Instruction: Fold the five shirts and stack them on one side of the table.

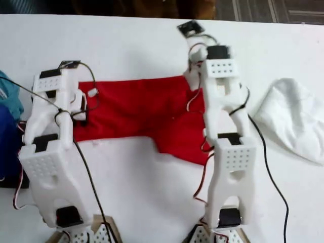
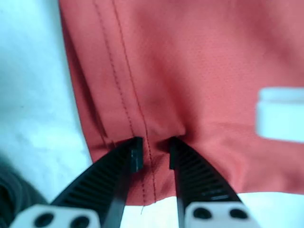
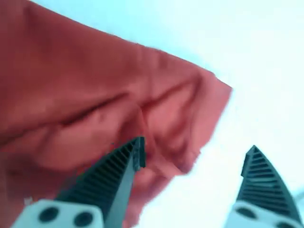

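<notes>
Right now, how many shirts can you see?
4: red shirt mid-table, white shirt on the right, teal shirt and blue shirt at the left edge. Another may be hidden there.

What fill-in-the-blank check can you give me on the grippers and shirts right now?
1. The left gripper is ____ on the hem of the red shirt.
2. The right gripper hangs over that shirt's corner with its jaws ____.
3. The white shirt lies on the table on the ____ arm's side.
Missing words: shut; open; right.
</notes>
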Robot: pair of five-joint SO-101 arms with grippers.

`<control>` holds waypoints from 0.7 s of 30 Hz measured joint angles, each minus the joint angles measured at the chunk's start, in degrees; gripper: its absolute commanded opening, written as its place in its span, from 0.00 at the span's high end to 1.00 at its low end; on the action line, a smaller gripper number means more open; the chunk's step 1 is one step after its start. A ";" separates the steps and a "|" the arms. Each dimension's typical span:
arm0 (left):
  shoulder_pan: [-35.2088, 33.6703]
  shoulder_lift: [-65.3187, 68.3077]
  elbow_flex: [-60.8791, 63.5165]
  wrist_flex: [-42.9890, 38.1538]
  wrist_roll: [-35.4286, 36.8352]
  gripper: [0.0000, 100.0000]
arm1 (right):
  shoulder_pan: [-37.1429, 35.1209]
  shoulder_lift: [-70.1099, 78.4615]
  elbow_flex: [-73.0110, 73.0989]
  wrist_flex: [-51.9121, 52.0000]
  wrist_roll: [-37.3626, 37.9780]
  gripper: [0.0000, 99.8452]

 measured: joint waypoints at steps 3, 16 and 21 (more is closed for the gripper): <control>0.00 0.00 0.00 0.00 0.00 0.88 | 1.76 0.18 -2.20 5.36 2.20 1.00; 0.00 0.00 0.00 0.00 0.00 0.88 | 2.73 0.26 -0.53 10.37 2.73 0.98; 0.00 0.00 0.00 0.00 0.00 0.88 | -3.16 0.26 2.55 10.37 0.09 0.98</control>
